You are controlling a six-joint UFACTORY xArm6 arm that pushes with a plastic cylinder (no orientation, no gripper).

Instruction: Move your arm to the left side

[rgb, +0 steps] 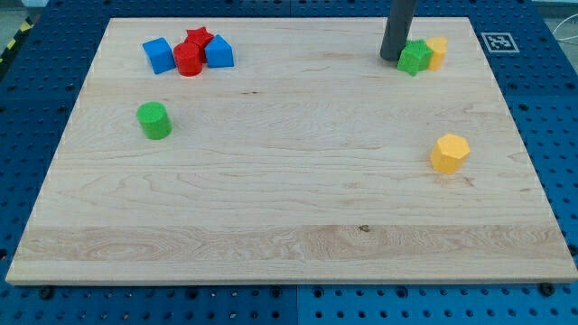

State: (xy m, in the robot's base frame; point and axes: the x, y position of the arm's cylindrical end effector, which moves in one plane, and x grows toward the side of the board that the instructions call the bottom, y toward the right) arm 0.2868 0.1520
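My tip is the lower end of a dark rod at the view's top right. It stands just left of a green star block and looks to touch it. A yellow block sits just right of the green star. A yellow hexagon block lies at the right. At the top left is a cluster: a blue cube, a red cylinder, a red star and a blue block. A green cylinder stands alone at the left.
The wooden board lies on a blue perforated table. A black-and-white marker tag sits off the board's top right corner.
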